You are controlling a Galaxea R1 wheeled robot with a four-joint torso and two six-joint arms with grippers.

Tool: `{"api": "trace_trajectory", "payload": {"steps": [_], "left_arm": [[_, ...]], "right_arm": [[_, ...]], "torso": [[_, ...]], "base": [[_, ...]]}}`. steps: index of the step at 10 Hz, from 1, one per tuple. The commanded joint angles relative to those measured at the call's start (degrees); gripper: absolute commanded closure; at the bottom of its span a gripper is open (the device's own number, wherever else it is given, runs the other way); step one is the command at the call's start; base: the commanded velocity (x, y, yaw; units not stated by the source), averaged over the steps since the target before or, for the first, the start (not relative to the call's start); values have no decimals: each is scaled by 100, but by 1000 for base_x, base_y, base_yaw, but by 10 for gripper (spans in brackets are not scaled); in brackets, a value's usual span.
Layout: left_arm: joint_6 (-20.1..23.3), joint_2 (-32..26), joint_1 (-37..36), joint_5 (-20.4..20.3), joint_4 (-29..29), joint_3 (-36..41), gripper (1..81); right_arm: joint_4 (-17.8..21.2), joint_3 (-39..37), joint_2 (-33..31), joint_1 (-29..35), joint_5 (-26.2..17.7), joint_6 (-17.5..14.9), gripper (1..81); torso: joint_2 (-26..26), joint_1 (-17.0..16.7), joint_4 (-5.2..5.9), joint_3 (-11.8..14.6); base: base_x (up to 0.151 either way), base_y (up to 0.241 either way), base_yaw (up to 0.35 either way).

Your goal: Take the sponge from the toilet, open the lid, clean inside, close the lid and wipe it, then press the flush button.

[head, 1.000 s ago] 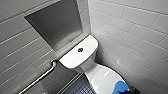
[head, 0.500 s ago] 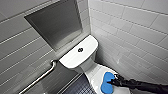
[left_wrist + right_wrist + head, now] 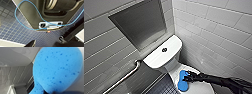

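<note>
Grey-white wall tiles (image 3: 214, 22) close this bathroom corner around the toilet (image 3: 170, 65). On it the sponge (image 3: 183, 80) lies flat upon the closed lid (image 3: 192, 69), toward the lid's edge that faces the grab bar (image 3: 126, 76). The right gripper (image 3: 188, 77) reaches in from the opposite edge, and its jaws seem closed on the sponge's near rim. In the right wrist view the sponge is bright blue, full of small pores, with rounded edges. I judge it light and soft. It will squash and bend under pressure, and it can slide easily on the glossy lid, so a hold across a thick edge, deep between the jaws, looks safest. Behind the lid stands the tank top (image 3: 155, 58) with the flush button (image 3: 164, 50). A steel wall panel (image 3: 141, 25) is above, dark mosaic floor (image 3: 161, 87) below.
</note>
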Motion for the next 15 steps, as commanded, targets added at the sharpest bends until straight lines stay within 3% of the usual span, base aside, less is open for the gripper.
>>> {"api": "trace_trajectory", "payload": {"steps": [1,3,5,8,10,12,15], "left_arm": [[20,-93,129,562,-14,-21,10],[20,-120,129,562,-14,-21,10],[20,-102,129,562,-14,-21,10],[20,-102,129,562,-13,-21,10],[20,-67,129,553,-5,-21,10],[20,-67,129,482,4,-21,10],[20,-76,129,482,4,-21,10]], "right_arm": [[-237,-1309,1145,771,-648,11,811],[-351,-1690,1499,586,-604,2,811],[-554,-1471,1394,270,-630,11,811],[-984,460,253,67,-578,29,811],[-984,1347,-397,-11,-551,133,811],[-1002,1788,-905,-169,-323,309,811],[-993,1772,-1392,-503,-15,468,811]], "torso": [[0,0,0,0],[0,0,0,0],[0,0,0,0],[0,0,-2,0],[0,0,-2,0],[0,0,-2,0],[0,0,-2,0]], "base": [[0,0,0],[0,0,0],[0,0,0],[0,0,0],[0,0,0],[0,0,0],[0,0,0]]}}
